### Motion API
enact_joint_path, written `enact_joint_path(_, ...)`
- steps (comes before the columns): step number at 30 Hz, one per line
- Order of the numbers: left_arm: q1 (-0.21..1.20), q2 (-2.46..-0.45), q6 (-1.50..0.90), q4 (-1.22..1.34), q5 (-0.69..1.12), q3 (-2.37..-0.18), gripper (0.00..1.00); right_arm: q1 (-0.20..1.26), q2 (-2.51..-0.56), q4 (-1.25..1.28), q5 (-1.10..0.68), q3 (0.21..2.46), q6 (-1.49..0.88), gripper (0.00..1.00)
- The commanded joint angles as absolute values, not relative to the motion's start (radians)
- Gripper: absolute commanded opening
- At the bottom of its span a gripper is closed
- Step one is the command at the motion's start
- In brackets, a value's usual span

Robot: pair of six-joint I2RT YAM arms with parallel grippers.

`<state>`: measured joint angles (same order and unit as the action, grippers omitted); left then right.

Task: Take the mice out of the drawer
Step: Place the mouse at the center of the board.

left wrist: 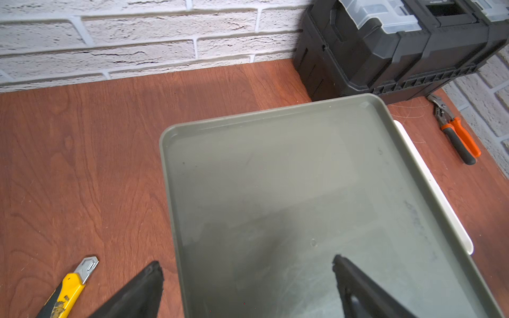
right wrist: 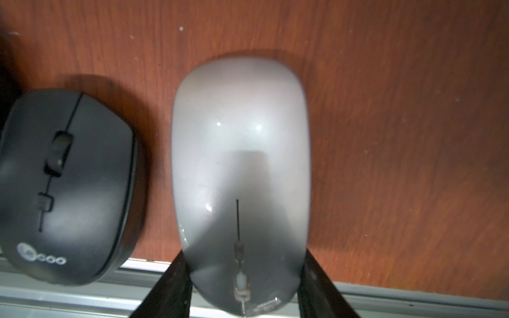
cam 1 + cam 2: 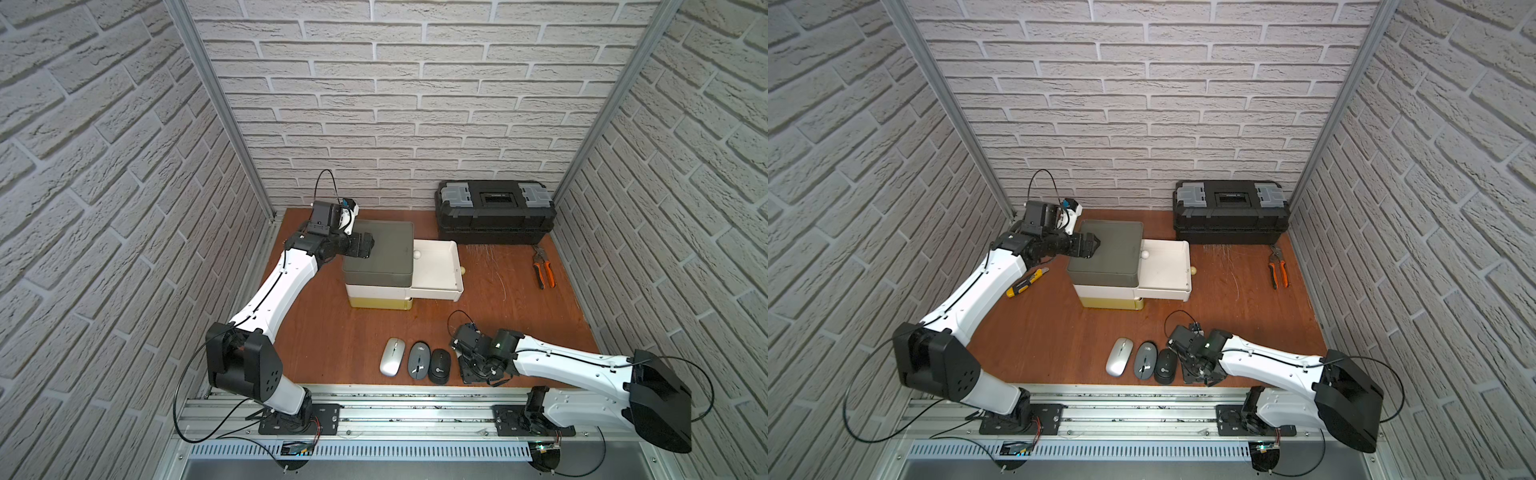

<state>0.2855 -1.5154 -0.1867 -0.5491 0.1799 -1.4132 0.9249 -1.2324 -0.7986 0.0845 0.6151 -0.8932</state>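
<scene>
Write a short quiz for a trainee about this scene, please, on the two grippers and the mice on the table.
1. What is clamped in the right gripper? A) nothing B) a silver mouse C) the pliers
2. True or false: the left gripper is shut on the utility knife.
3. Fill in: the row of loose mice on the table counts ___ mice.
Key: 1 B; 2 false, it stands open; 3 three.

White brick-pattern walls [image 3: 415, 104] fill the upper frame and both sides in both top views. Silver metal posts [image 3: 220, 104] mark the two back corners. A reddish-brown wooden tabletop [image 3: 332, 332] lies at lower centre, edged below by an aluminium rail [image 3: 415, 411].
</scene>
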Motion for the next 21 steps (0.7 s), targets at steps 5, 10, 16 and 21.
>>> enact_joint_path(5, 0.29, -1.491, -0.168, -0.515, 0.168, -1.399, 0.98, 0.934, -1.268, -0.758, 0.039, 0.689, -0.816, 0.5)
enact_joint_path(10, 0.291, -1.491, -0.164, -0.514, 0.164, -1.399, 0.98, 0.934, -1.198, -0.856, 0.019, 0.752, -0.793, 0.76)
enact_joint_path(16, 0.29, -1.496, -0.165, -0.512, 0.168, -1.402, 0.98, 0.933, -1.133, -1.021, 0.111, 0.844, -0.771, 1.0)
enact_joint_path(21, 0.291, -1.497, -0.166, -0.517, 0.164, -1.405, 0.98, 0.827, -1.113, -1.064, 0.382, 0.91, -0.783, 1.0)
